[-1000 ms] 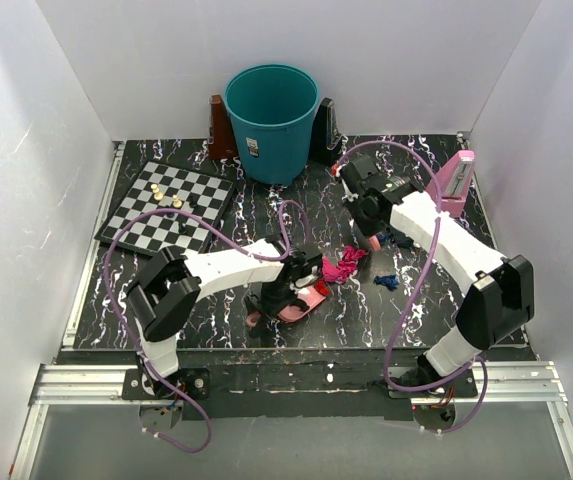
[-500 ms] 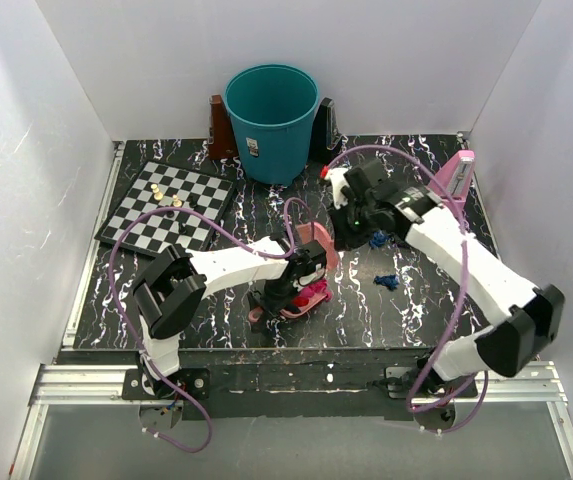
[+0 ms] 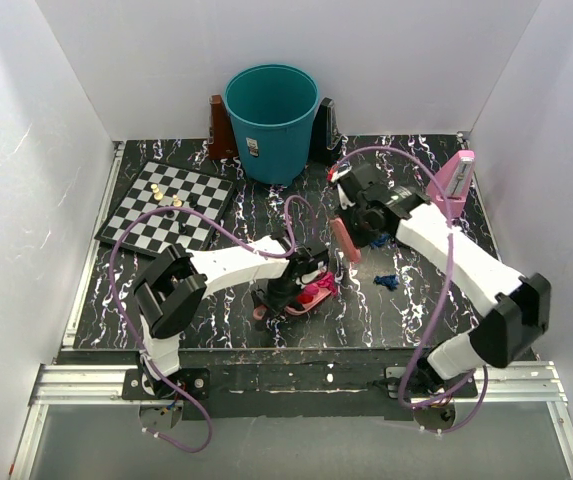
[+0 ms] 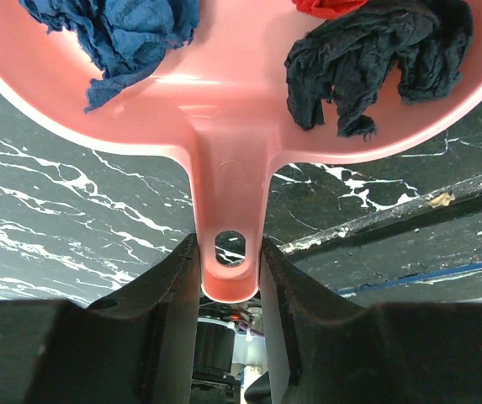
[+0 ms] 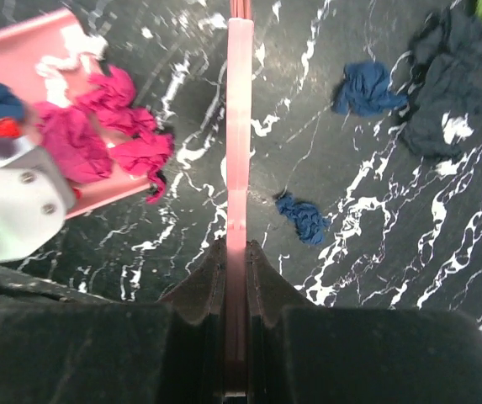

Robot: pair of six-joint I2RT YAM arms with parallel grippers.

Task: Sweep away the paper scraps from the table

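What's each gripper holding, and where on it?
Left gripper: pink dustpan, clamped at its handle's end by the hole. Right gripper: thin pink sweeper, clamped at its near end.

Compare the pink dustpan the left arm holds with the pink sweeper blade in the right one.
Shape: the dustpan is a wide shallow tray with a holed handle. The sweeper blade is a thin flat strip.
Load: the dustpan carries paper scraps in blue, magenta and red. The sweeper blade carries none.
Shared: both are pink, and each is clamped between fingers, the dustpan in the left gripper, the sweeper blade in the right gripper.
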